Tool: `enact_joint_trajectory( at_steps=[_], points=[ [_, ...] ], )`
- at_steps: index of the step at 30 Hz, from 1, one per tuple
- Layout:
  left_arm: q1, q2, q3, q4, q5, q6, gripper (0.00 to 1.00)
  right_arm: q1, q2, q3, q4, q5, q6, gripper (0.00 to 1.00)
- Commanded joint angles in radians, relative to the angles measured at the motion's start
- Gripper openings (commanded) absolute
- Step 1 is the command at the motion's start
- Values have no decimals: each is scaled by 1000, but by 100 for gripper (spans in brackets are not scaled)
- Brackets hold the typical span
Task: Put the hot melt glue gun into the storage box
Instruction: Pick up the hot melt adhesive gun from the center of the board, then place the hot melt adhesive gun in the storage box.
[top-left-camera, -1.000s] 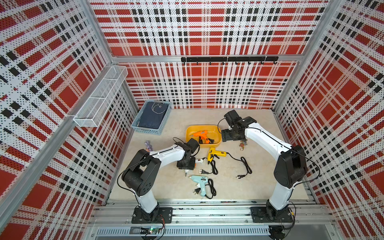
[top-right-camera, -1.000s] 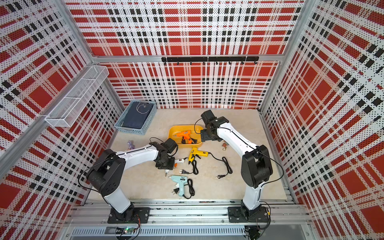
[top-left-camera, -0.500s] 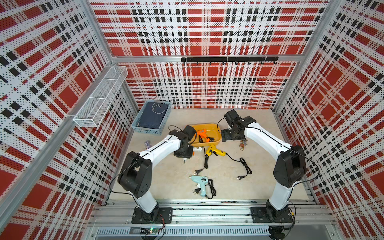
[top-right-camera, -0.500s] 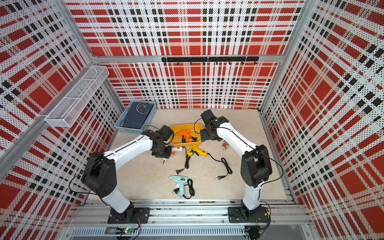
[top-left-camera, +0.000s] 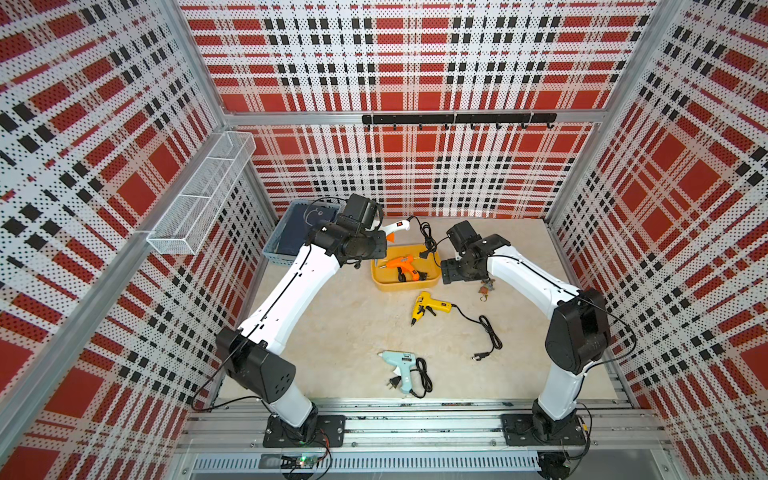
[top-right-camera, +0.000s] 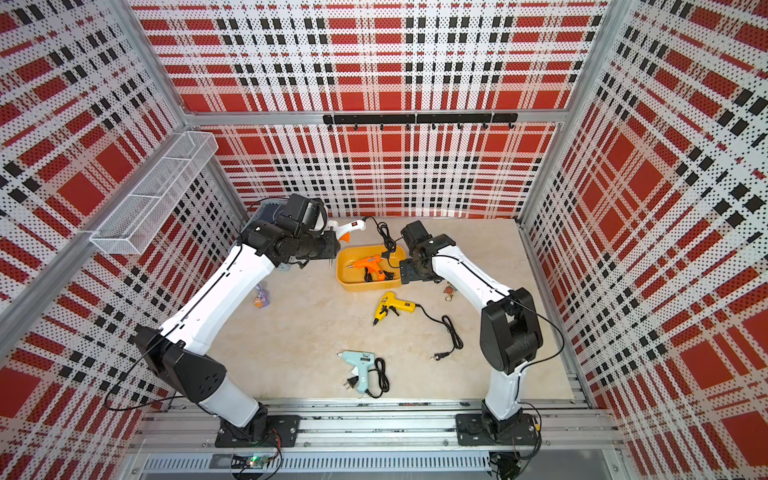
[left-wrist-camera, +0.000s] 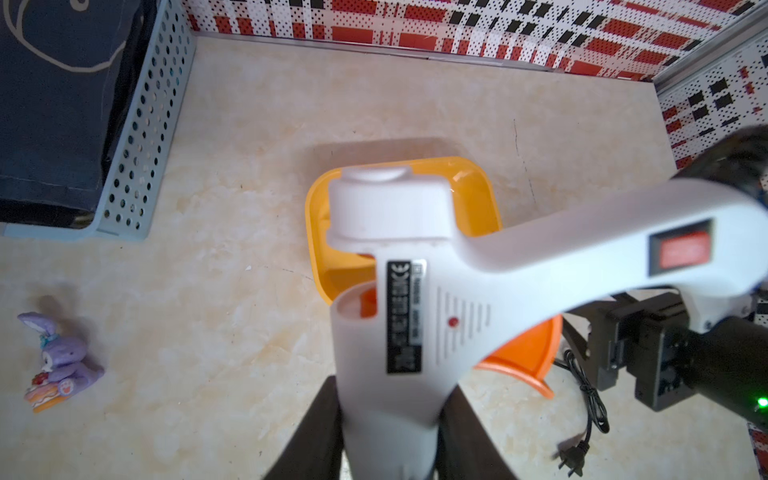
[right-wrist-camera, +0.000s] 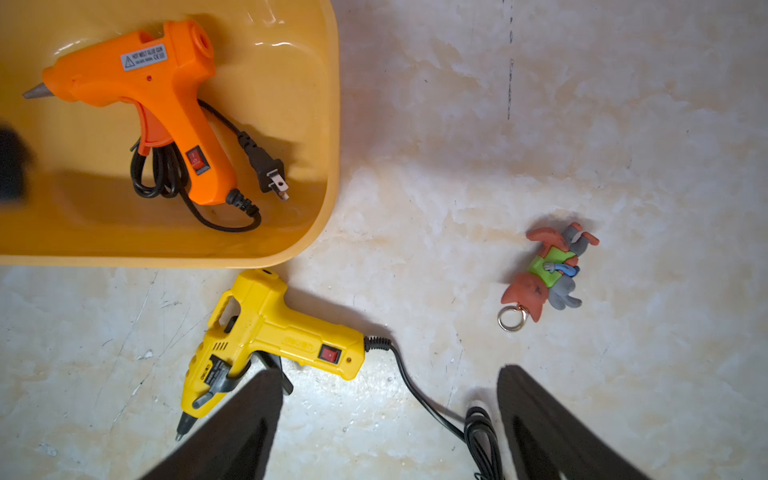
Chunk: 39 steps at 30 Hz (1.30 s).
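White plastic caught the light as the left gripper (left-wrist-camera: 390, 432) clamped the barrel of a white hot melt glue gun (top-left-camera: 397, 226), lifted clear of the table (top-left-camera: 353, 324). The left wrist view showed it directly above the yellow storage box (top-left-camera: 405, 286). Its handle pointed toward the right arm and its black cord drooped toward the tub. An orange glue gun (right-wrist-camera: 158, 95) already lay on its side inside the box, cord bundled beneath its handle.

The right gripper (right-wrist-camera: 390, 432) hung just beside the box with its jaws spread wide and nothing between them. Below it, a yellow glue gun (right-wrist-camera: 266, 332) rested on the table close to the box's outer wall. A pale blue glue gun (top-left-camera: 400, 363) lay well apart, near the front rail.

A fox keyring (right-wrist-camera: 548, 274) sat near the right arm. A purple rabbit figure (left-wrist-camera: 58, 361) lay near the blue-grey basket (left-wrist-camera: 141, 124).
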Motion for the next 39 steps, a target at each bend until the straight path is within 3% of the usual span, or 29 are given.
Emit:
enact_joint_trajectory(
  at_steps=[1, 8, 16, 23, 33, 39],
  points=[
    [-2, 86, 47, 41, -5, -5, 2, -8, -27, -32, 18, 8, 4, 89],
    [-3, 214, 63, 121, -53, 15, 2, -26, -81, -93, 34, 19, 21, 89],
    [-29, 374, 102, 147, -31, 60, 2, -33, -120, -140, 37, 29, 30, 89],
    [-58, 455, 77, 147, -58, 85, 2, -38, -142, -172, 34, 31, 38, 89],
    [-63, 571, 113, 104, -197, 173, 4, -44, -164, -194, 19, 37, 38, 89],
    [-51, 606, 97, 105, -179, 177, 6, -45, -181, -212, 12, 37, 40, 89]
  ],
)
